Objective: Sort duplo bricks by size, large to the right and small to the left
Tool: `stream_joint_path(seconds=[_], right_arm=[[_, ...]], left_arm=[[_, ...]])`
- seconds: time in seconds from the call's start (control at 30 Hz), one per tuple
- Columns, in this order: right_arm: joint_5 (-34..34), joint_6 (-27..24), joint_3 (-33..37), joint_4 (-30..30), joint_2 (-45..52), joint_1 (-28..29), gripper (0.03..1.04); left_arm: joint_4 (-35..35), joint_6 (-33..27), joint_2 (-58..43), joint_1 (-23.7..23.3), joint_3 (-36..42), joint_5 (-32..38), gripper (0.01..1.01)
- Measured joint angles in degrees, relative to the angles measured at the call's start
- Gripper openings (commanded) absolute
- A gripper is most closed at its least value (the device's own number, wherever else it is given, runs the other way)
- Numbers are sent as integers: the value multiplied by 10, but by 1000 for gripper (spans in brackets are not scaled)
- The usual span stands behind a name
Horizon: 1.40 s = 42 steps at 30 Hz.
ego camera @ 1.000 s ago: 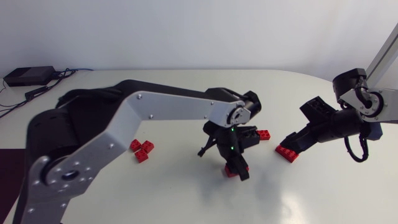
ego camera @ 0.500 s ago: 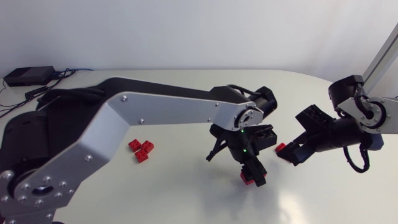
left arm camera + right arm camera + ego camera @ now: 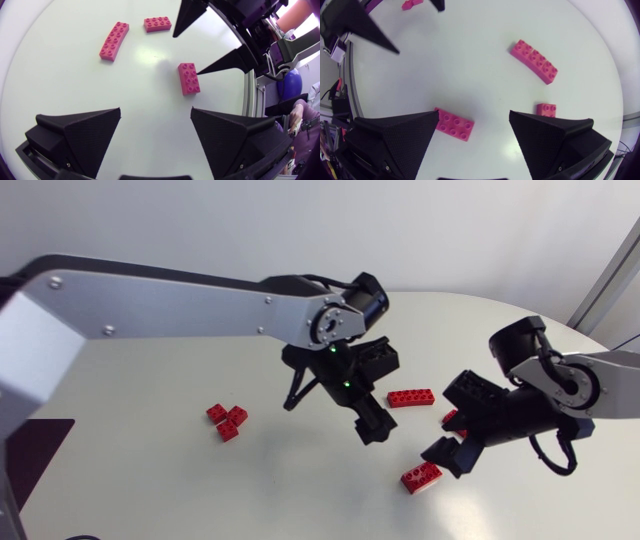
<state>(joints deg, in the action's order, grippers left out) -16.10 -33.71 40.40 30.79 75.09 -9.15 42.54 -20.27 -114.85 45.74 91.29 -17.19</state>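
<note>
A red four-by-two brick [image 3: 421, 477] [image 3: 188, 78] [image 3: 453, 124] lies flat at the table's front right. My left gripper [image 3: 368, 425] [image 3: 156, 125] hangs open and empty above the table, a little left of and behind that brick. My right gripper [image 3: 452, 427] [image 3: 475, 131] is open too, one fingertip above the brick. A long red brick [image 3: 411, 397] [image 3: 114, 41] [image 3: 534, 61] lies behind them. A shorter red brick [image 3: 450, 418] [image 3: 157, 23] [image 3: 546, 109] shows partly by the right gripper's other finger. Several small red bricks [image 3: 228, 420] cluster at centre left.
The white table [image 3: 150, 380] curves round at the right, its edge just behind my right arm [image 3: 560, 385]. My left arm [image 3: 170, 305] spans the table from the left, high above the small bricks.
My left gripper opened and let go of the four-by-two brick, then lifted away to the back left. My right gripper came forward and left, toward that brick.
</note>
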Motion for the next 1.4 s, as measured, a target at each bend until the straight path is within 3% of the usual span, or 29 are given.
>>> stream_joint_path(seconds=[0.4, 0.9, 1.03, 1.23, 1.3, 1.4], right_arm=[[18, -24, -40, 3, 3, -44, 1005], [53, -37, -53, -47, 70, -71, 992], [59, -39, -53, -58, 72, -77, 849], [73, -41, -58, -75, 76, -78, 466], [74, -46, -59, -82, 82, -78, 410], [74, -49, -60, -85, 88, -78, 410]], left_arm=[[-10, 0, 111, -42, -124, 9, 992], [-24, 0, 160, -57, -176, 11, 992], [-28, 0, 165, -60, -187, 11, 992], [-32, 0, 165, -63, -191, 11, 992], [-36, 0, 166, -63, -192, 11, 992], [-40, 0, 171, -63, -198, 11, 992]])
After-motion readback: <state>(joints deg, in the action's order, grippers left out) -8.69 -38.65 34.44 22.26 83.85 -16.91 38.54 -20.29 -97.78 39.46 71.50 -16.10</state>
